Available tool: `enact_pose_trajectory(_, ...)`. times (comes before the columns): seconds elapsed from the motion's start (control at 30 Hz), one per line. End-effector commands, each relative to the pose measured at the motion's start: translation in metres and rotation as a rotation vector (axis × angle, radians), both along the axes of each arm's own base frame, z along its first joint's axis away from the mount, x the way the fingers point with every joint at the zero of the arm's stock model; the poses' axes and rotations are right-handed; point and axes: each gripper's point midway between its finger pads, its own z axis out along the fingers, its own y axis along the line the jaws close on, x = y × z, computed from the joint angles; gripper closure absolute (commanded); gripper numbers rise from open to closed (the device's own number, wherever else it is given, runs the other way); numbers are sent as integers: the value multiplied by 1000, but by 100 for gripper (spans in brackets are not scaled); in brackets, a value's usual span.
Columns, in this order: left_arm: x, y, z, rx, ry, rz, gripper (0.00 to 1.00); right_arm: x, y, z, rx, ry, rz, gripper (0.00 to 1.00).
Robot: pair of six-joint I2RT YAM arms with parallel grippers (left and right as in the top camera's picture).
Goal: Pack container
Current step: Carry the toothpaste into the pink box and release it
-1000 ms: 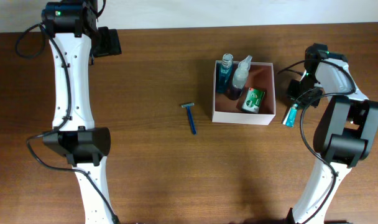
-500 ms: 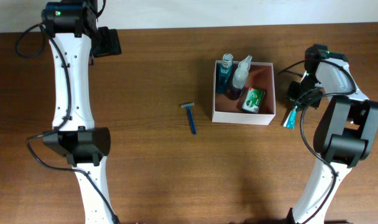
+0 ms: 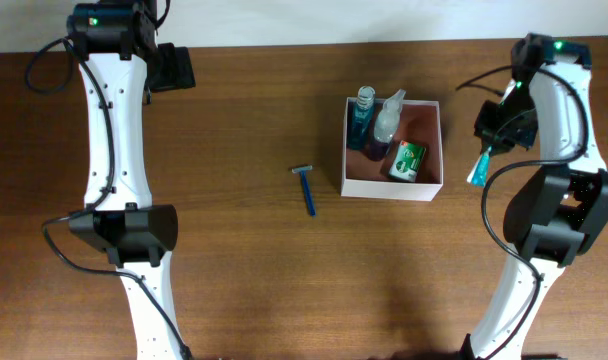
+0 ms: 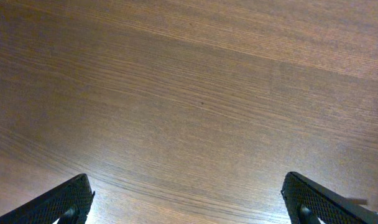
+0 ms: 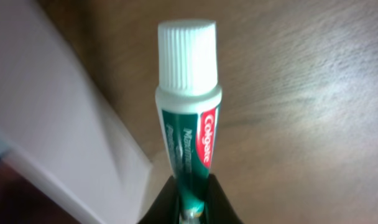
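Note:
The container [image 3: 441, 146], a square white-walled box with a pinkish-brown inside, stands right of the table's middle. In it are a blue bottle [image 3: 363, 110], a clear spray bottle [image 3: 387, 118] and a green packet [image 3: 406, 160]. Just right of the box, my right gripper [image 3: 488, 149] is shut on a green toothpaste tube [image 3: 478, 173]. In the right wrist view the tube [image 5: 189, 124] points its white cap away from the gripper [image 5: 190, 194], and the container's white wall [image 5: 58, 118] is close on the left. My left gripper [image 3: 176, 68] stands open at the far left, over bare wood [image 4: 188, 190].
A blue razor [image 3: 306, 187] lies on the wood left of the container. Both arms' bases stand at the table's near side, and a pale strip runs along the far edge.
My right gripper has risen beside the box, carrying the toothpaste tube with it. The left arm has not moved.

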Motion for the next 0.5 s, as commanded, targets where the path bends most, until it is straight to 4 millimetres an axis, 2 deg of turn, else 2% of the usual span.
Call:
enact_pose_trajectory(0.0, -2, 3, 7, 6, -15, 14, 1, 16, 21, 33, 122, -97, -3, 91)
enact_pose_trajectory(0.17, -2, 3, 7, 6, -15, 14, 1, 26, 45, 53, 165, -153, 37, 91)
enact_pose_trajectory(0.47, -2, 3, 7, 6, -15, 14, 1, 48, 93, 54, 143, -226, 159, 88)
